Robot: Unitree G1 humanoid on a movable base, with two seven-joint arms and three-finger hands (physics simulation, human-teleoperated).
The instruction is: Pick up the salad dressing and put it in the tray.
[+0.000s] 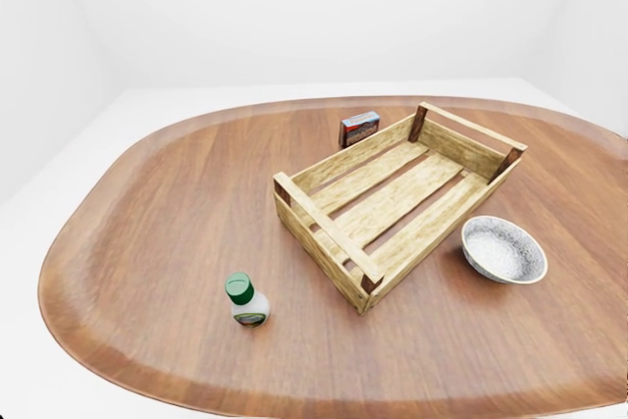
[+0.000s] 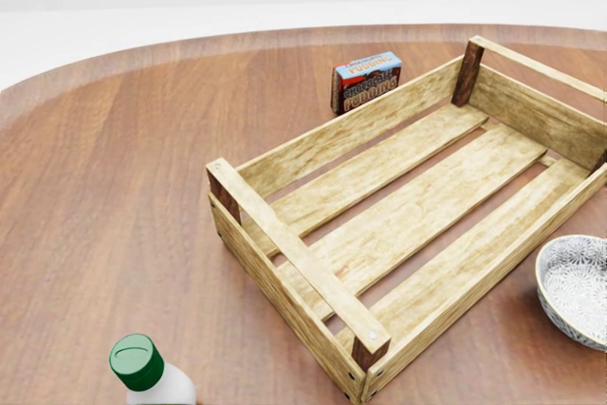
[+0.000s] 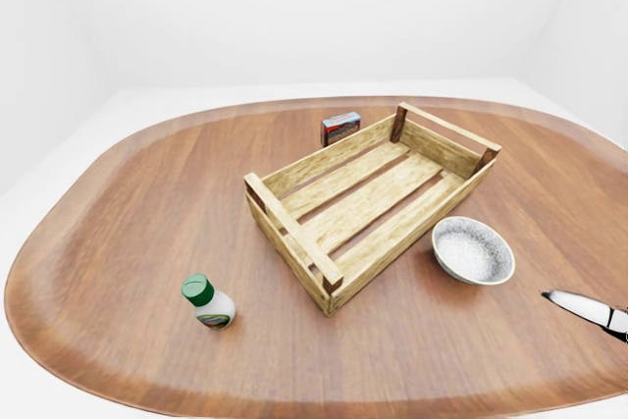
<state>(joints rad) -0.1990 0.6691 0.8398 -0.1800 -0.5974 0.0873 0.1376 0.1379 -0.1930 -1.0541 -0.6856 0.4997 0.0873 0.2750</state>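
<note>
The salad dressing (image 1: 246, 301) is a small white bottle with a green cap. It stands upright on the wooden table, below and left of the tray; in the head view only its cap and shoulders (image 2: 147, 372) show at the bottom edge. The tray (image 1: 324, 229) is an empty slatted wooden crate lying diagonally at mid-table. A slim pale finger-like part of my right hand (image 3: 587, 309) reaches in at the right edge of the right-eye view, far from the bottle. My left hand is out of sight.
A patterned grey bowl (image 1: 502, 249) sits just right of the tray's lower corner. A small pudding box (image 2: 366, 82) stands against the tray's upper long side. The oval table's rim (image 1: 69, 242) curves round at the left and bottom.
</note>
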